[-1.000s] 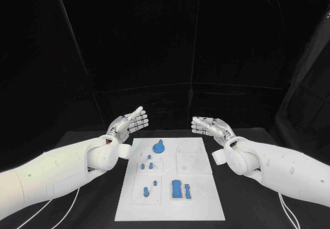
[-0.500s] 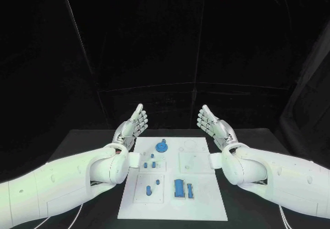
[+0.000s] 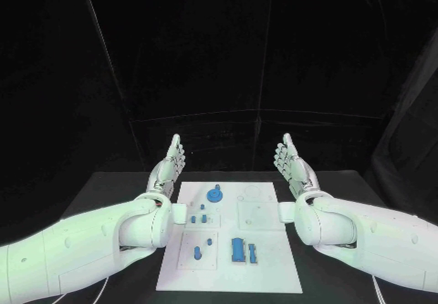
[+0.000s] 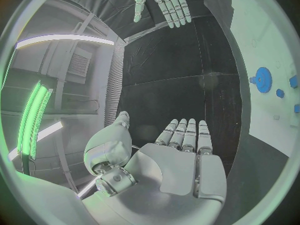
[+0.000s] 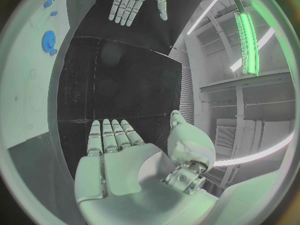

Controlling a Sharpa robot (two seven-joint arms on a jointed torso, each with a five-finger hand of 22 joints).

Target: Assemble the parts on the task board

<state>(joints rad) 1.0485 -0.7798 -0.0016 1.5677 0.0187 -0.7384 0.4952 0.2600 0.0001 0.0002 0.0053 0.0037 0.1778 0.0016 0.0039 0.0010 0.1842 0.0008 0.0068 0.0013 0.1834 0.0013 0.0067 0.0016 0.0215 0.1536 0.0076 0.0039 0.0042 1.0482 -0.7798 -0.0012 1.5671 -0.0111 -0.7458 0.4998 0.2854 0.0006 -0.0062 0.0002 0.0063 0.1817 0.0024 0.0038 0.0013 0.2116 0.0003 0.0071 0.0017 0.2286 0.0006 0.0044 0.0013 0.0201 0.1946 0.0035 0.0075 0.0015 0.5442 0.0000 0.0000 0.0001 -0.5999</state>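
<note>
Black table (image 3: 119, 183) bearing task board (image 3: 274, 266); left hand (image 3: 168, 166) and right hand (image 3: 294, 166) hovering flat-palmed beyond its far corners, fingers straight together, holding nothing.

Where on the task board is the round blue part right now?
In the head view the round blue part sits at the far end of the task board, left of its middle, nearer the left hand.

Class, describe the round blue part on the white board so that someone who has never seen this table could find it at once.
Start at the white task board in the middle of the black table, between the two raised hands. Go to the board's far end, left of its middle line: there sits the round blue part. It is the only disc-shaped piece, with a small knob on top; the other blue parts nearer the robot are small pegs and upright bars.
</note>
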